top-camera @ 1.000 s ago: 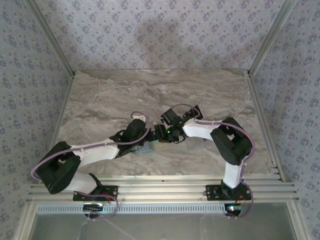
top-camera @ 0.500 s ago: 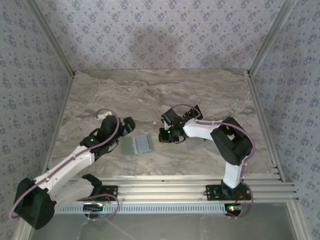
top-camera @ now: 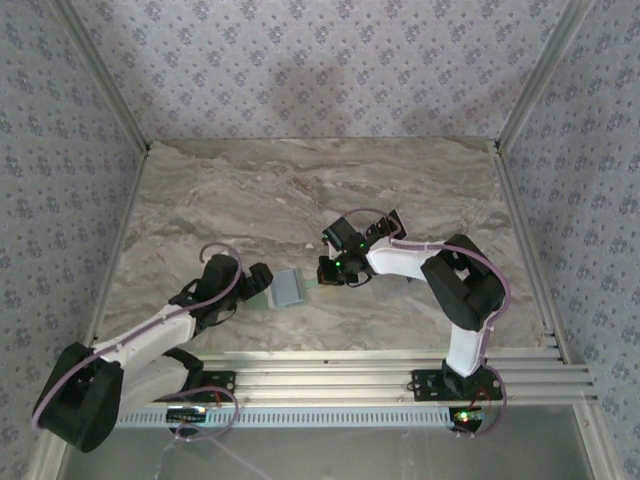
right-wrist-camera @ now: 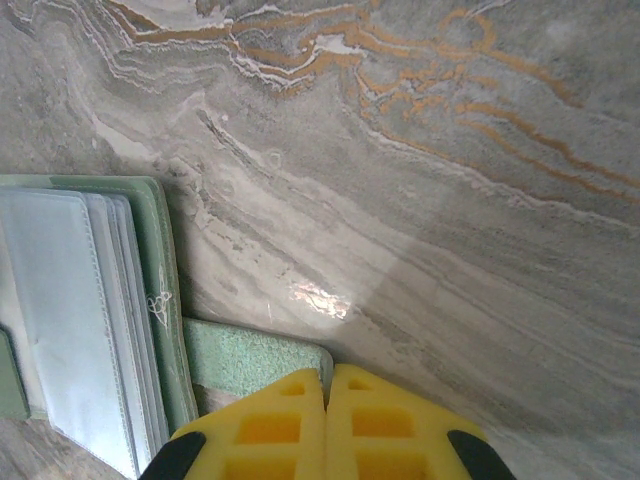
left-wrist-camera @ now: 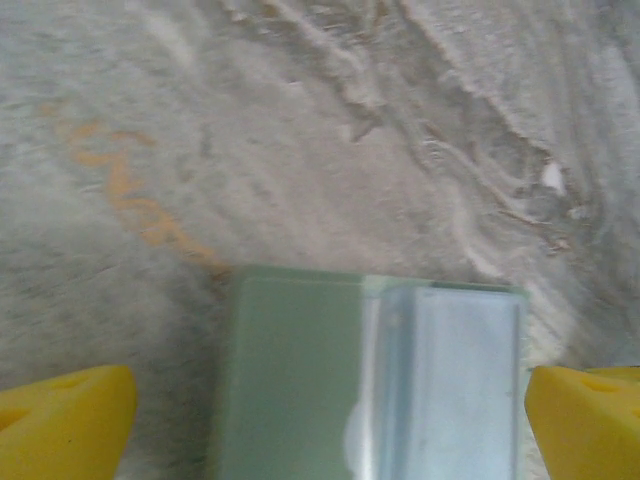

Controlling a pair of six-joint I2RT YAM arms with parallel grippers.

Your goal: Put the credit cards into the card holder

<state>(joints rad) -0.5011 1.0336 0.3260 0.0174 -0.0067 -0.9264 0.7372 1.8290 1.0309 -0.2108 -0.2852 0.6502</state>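
Marbled surface: holder, likely light, floppy and slick, best pinched at its green edge, lies between wide-open, empty left claw and closed right claw pinching holder's green strap.

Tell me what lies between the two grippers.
The open card holder lies flat between the left gripper and the right gripper, as the top external view shows.

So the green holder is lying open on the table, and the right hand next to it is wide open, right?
Not quite. The right hand is shut, not wide open: the right wrist view shows its yellow fingers pressed together. The holder does lie open on the table, with that hand next to it.
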